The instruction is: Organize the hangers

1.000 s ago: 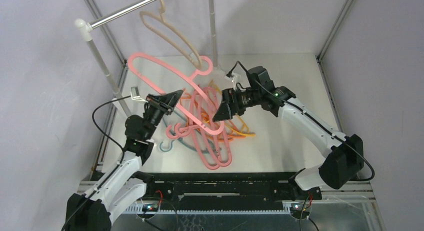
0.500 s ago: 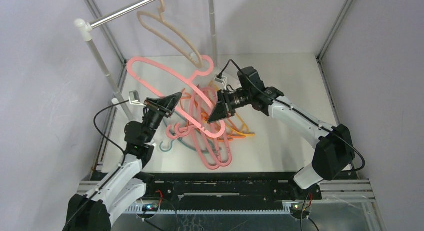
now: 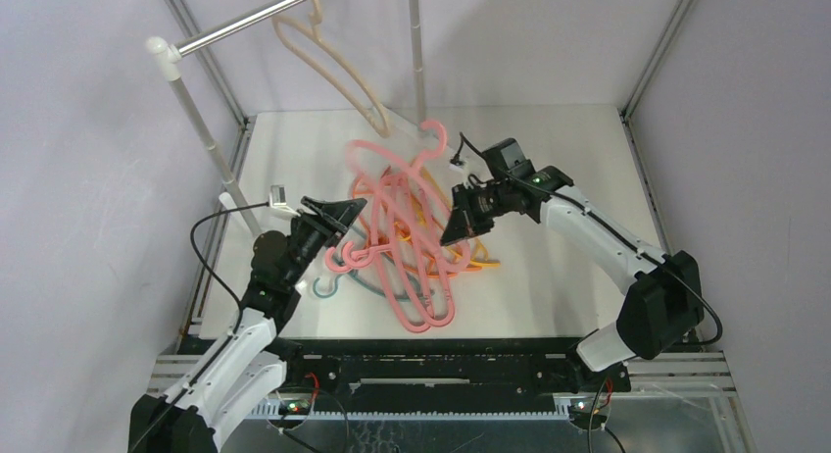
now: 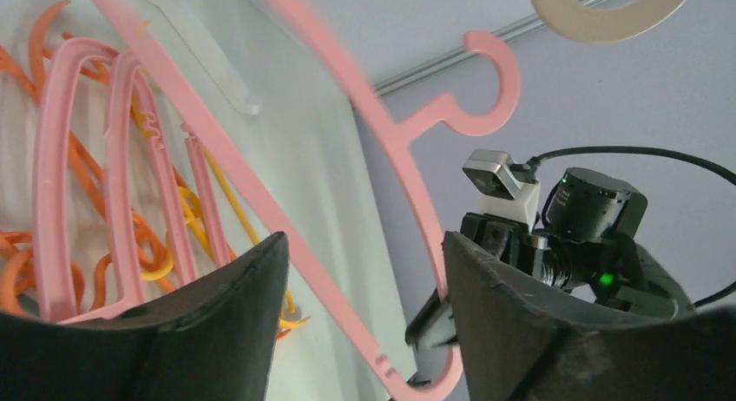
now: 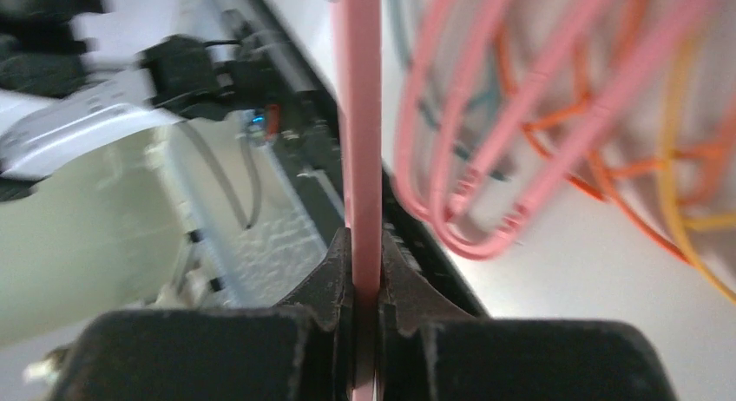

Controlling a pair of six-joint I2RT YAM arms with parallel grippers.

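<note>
While my right hand is pinched tight on a thin bar of one pink hanger, my left hand stands open and holds nothing. From the left wrist, an arm of that pink hanger crosses the gap between my left fingers, and I cannot see it touching either one.

The held hanger is raised clear of the heap. Its long axis runs from my right hand up and away toward the back of the bench, and its hook juts from the middle of its long side, close beside the rear post. So the grip is at the low end and the other shoulder is the far end.

What the next move turns on, I judge, is that the rail lies higher and to the left of that hook. My right arm alone carries the hanger, although my left hand is nearer the rail.

No bin or tray is in view. The rail does the holding, and only one beige hanger hangs there. The other pink, orange and teal hangers lie tangled in the heap on the bench between my two arms.
</note>
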